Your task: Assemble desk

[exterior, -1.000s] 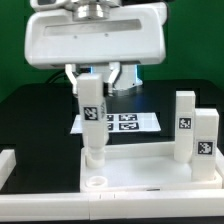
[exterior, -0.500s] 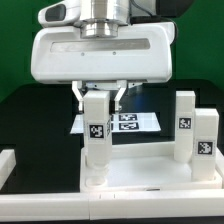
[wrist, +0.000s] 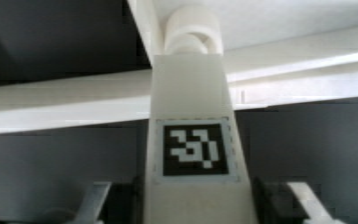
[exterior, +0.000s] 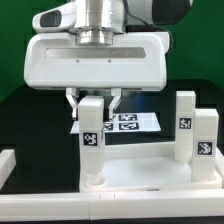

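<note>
i am pinching 1 leg (exterior: 91, 140) in my gripper (exterior: 93, 100), the 2 fingers pressed against its upper sides so that it is leaning and its lower end is meeting the tabletop (exterior: 150, 170) at an angle at the near corner on the exterior view's left. the leg's foot is sitting on or in the slab there; i cannot tell from either view whether it is fully seated. i am holding it high on the block, which is leaving the lower part free to go into the slab, and its square tag is facing the exterior camera. in the wrist view the leg (wrist: 197, 150) is running away from the camera between my fingers (wrist: 98, 200), its tag centred, which suggests the grip is even but the block is tilting with the gripper. 2 more legs (exterior: 195, 140) are already standing upright close together at the corner on the exterior view's right, well apart from my work. the marker board (exterior: 135, 122) is lying flat on the dark table behind the slab, untouched. my judgement: this is the fitting step for the 3rd leg, and letting go early could let it lean further.
</note>
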`<act>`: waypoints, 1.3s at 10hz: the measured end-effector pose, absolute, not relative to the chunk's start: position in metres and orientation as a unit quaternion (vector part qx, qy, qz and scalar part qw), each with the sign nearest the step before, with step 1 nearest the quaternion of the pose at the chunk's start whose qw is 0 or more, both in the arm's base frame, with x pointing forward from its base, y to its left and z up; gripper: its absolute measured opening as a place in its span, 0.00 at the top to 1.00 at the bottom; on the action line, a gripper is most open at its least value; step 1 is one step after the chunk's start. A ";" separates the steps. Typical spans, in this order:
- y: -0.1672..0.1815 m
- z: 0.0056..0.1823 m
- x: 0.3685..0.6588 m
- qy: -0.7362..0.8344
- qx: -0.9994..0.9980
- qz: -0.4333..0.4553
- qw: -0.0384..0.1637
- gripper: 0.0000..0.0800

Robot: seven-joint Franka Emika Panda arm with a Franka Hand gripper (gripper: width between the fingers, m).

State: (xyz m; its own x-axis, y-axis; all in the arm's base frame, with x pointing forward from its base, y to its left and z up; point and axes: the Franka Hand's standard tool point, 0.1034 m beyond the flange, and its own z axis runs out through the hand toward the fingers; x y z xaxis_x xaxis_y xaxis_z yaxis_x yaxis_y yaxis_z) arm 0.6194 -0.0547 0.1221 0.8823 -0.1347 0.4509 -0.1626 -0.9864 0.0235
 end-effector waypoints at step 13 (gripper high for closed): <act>-0.049 0.121 0.621 -0.073 0.966 0.246 0.034 0.64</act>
State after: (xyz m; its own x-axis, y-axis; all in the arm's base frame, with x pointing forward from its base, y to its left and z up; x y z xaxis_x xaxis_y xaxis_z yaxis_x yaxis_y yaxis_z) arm 0.6210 -0.0489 0.1208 0.8681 -0.1235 0.4808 -0.1570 -0.9871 0.0299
